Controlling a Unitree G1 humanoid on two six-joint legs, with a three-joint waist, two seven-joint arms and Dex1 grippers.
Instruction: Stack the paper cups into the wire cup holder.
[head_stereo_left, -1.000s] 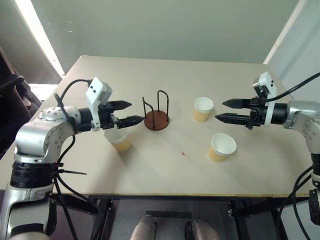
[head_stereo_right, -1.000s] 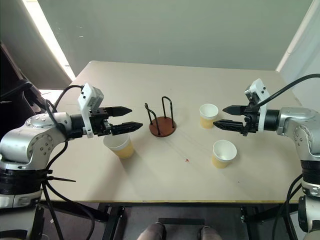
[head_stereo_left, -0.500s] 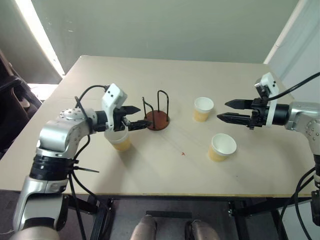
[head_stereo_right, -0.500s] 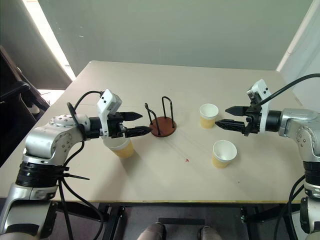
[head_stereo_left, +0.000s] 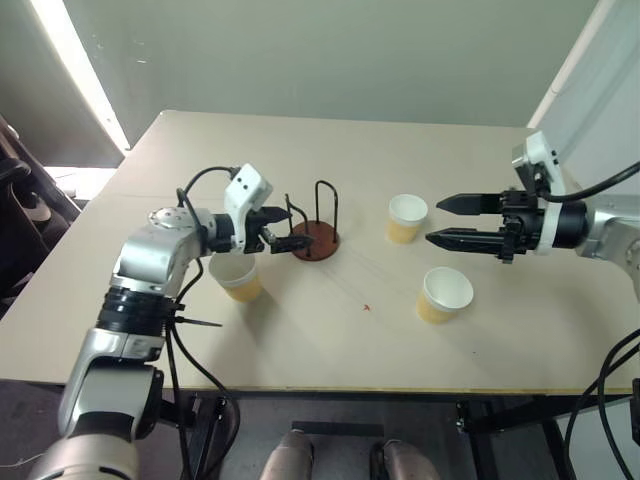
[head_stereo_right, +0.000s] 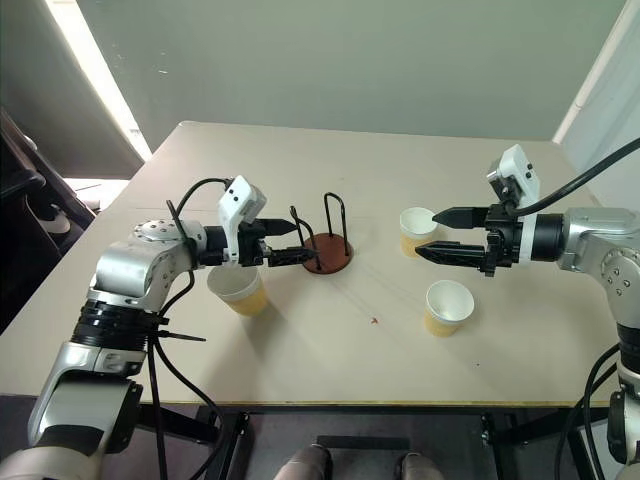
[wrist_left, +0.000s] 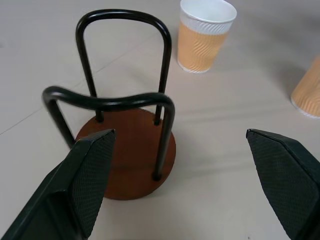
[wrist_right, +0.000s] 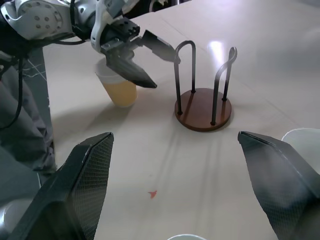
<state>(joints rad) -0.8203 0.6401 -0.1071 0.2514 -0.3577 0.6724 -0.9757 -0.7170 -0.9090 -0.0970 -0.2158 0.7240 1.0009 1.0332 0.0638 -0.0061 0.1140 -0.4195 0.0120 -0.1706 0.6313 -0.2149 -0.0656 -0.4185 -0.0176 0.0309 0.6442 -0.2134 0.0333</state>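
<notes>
Paper cups are all sitting loose on the table (head_stereo_left: 330, 350), so I am judging that nothing is stacked yet. I am counting three: one cup (head_stereo_left: 236, 277) on my left below the left arm, one cup (head_stereo_left: 405, 218) right of the holder, and one cup (head_stereo_left: 443, 294) nearer to me on the right. All three are standing upright with mouths up, well apart from each other.

I am seeing the holder (head_stereo_left: 313, 236) standing empty between the left cup and the middle one, its brown base bare and its black wire loops upright.

I am holding the left gripper (head_stereo_left: 287, 228) with its fingers spread wide and nothing between them, its tips just beside the holder's loops; from the left wrist view the holder (wrist_left: 125, 145) is lying between the fingers, and I cannot tell whether either is touching a wire. I am keeping the right gripper (head_stereo_left: 447, 222) released too, empty, hovering above the table between the two right-hand cups, near the middle one without gripping it.

I am reckoning the whole job is still ahead: each cup is waiting to be picked up and dropped into the holder, one nested in the next
</notes>
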